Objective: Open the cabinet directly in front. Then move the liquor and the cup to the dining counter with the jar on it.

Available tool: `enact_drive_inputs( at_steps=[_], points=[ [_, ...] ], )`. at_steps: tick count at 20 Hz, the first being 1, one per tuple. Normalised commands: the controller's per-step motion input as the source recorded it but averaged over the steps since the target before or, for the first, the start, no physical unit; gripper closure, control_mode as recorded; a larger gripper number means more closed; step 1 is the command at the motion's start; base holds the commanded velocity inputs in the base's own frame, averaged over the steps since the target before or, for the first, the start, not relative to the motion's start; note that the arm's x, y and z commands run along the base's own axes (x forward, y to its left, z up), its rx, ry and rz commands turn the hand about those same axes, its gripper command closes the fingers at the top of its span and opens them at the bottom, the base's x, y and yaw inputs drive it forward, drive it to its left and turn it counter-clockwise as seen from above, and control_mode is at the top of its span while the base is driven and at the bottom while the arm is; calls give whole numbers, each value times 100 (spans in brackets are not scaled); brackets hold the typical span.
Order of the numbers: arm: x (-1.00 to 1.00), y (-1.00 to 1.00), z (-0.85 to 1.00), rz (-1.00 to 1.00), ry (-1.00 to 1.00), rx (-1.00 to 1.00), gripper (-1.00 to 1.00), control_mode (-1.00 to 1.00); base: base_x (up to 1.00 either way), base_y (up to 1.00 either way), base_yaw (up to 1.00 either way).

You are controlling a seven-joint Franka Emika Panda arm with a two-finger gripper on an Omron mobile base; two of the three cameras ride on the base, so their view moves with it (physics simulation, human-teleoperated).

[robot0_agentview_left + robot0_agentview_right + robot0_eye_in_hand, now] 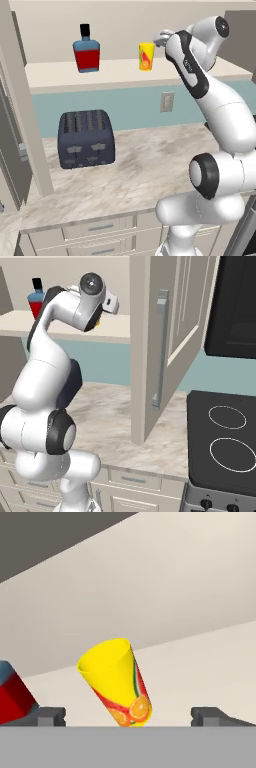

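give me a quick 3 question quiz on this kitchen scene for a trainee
1. True or false: the beige wall cabinet with the long silver bar handle is already open.
2. Which item on the cabinet shelf stands nearer the two-finger gripper: A) the squat blue bottle with red label and black cap, or B) the small yellow cup with an orange mark?
3. Fill in: on the marbled counter below the shelf stands a dark ____.

Key: 1 true. 2 B. 3 toaster.
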Motion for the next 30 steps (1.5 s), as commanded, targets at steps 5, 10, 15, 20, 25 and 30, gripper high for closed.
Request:
enact_drive_inputs(
  at_steps=[5, 10, 15, 20, 25, 30],
  points=[
    [0, 0, -25, 1, 2, -1, -100, -100, 0, 0, 0],
    [0, 0, -26, 1, 3, -1, -100, -100, 0, 0, 0],
    [6, 0, 5, 0, -2, 0, -100, -100, 0, 0, 0],
    [-5, -7, 50, 0, -30, 2, -100, -100, 0, 0, 0],
    [2, 0, 5, 0, -2, 0, -100, -100, 0, 0, 0],
    [26, 0, 0, 0, 0, 0, -100, -100, 0, 0, 0]
  ],
)
